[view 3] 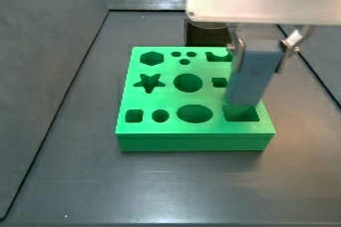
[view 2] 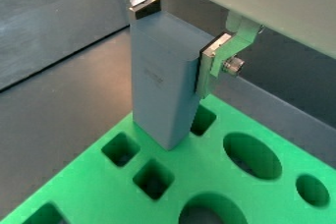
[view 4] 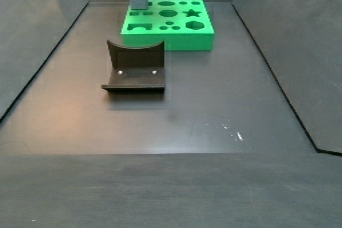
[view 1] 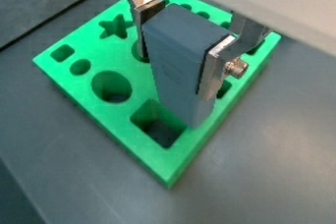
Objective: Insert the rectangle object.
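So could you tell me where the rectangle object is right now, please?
The rectangle object stands upright between the fingers of the gripper, its lower end at a rectangular hole in a corner of the green board, as both wrist views also show.

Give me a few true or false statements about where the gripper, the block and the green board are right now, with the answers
1. The gripper is shut on the rectangle object. True.
2. The rectangle object lies flat on the floor. False: it is held upright, its lower end at a rectangular hole in the green board.
3. The green board has a star-shaped hole. True.
4. The fixture stands on top of the green board. False: in a side view it stands on the dark floor, apart from the board.
5. The board's round holes are filled with pieces. False: they are empty.
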